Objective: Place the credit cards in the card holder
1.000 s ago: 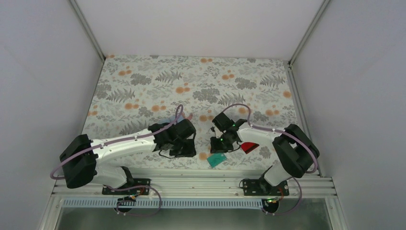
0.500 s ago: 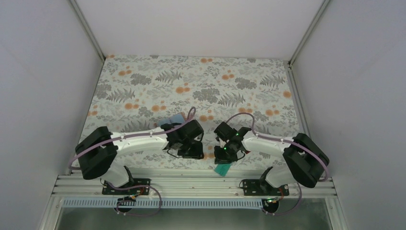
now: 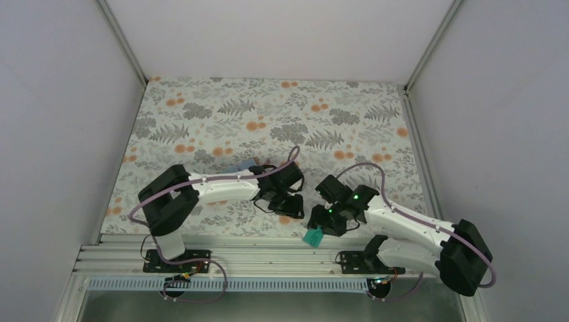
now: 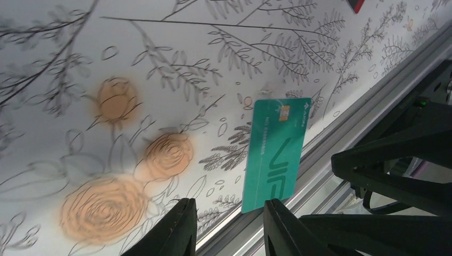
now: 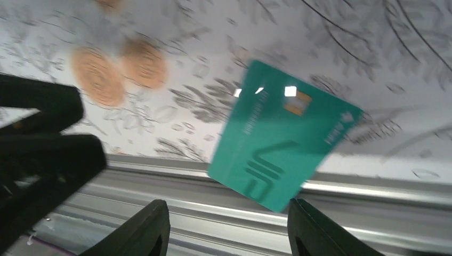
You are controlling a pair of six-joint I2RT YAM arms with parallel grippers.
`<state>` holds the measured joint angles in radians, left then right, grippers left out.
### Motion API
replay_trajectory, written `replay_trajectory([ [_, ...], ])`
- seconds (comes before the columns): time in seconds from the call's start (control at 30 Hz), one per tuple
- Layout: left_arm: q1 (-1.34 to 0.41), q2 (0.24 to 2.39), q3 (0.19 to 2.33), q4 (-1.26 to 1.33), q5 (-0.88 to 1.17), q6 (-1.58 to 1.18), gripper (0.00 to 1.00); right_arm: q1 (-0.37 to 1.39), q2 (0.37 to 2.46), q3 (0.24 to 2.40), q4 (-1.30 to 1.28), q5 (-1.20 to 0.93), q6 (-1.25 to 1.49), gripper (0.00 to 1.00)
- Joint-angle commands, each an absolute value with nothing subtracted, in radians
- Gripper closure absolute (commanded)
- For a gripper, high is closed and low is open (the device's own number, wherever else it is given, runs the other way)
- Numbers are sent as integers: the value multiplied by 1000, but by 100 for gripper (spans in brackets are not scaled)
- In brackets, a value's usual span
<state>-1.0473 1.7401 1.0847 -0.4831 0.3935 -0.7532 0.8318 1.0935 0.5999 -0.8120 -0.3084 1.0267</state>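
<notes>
One teal-green credit card (image 3: 313, 237) lies flat at the table's near edge, with one end hanging over the metal rail. My right gripper (image 3: 327, 223) hovers over it, open wide, and the card (image 5: 282, 138) sits just beyond its fingertips, ungripped. My left gripper (image 3: 287, 203) is close on the card's left, open by a narrower gap with nothing between its fingers. In the left wrist view the card (image 4: 276, 152) ends next to the right fingertip (image 4: 274, 213). A red card's corner (image 4: 356, 4) shows at the top edge. The card holder is partly hidden behind my left arm.
The aluminium rail (image 3: 255, 249) runs along the near edge below the floral tablecloth (image 3: 268, 114). The pale bluish card holder (image 3: 243, 165) peeks out behind the left arm. Grey walls enclose the left, right and back. The two grippers are close together.
The right gripper carried the teal card to the near edge, then opened and let it go. The left arm swung right, toward the card.
</notes>
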Motion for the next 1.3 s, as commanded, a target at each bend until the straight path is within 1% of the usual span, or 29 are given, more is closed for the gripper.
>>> replay_trajectory([
  [0.0,-1051,1791,1136,-449,489,-665,68,828,1014,527,-888,-317,1154,42],
  [0.1,-1051,1824,1154,-433,533,-643,69,828,982,446,-836,-368,1194,42],
  [0.27,-1051,1872,1185,-427,600,-613,70,825,934,370,-725,-401,1245,42],
  [0.37,-1051,1891,1201,-434,622,-594,70,819,929,339,-671,-402,1262,41],
  [0.5,-1052,1907,1204,-445,635,-586,71,812,905,289,-603,-399,1293,43],
  [0.6,-1052,1911,1197,-442,648,-587,73,807,874,275,-608,-372,1316,46],
  [0.7,-1052,1913,1191,-440,654,-586,73,804,834,277,-615,-344,1327,47],
  [0.87,-1051,1922,1177,-429,671,-586,74,800,833,203,-510,-391,1376,49],
  [1.07,-1053,1937,1151,-397,700,-596,77,796,832,166,-482,-392,1392,52],
  [1.27,-1054,1945,1108,-352,725,-618,81,790,803,119,-414,-398,1416,60],
])
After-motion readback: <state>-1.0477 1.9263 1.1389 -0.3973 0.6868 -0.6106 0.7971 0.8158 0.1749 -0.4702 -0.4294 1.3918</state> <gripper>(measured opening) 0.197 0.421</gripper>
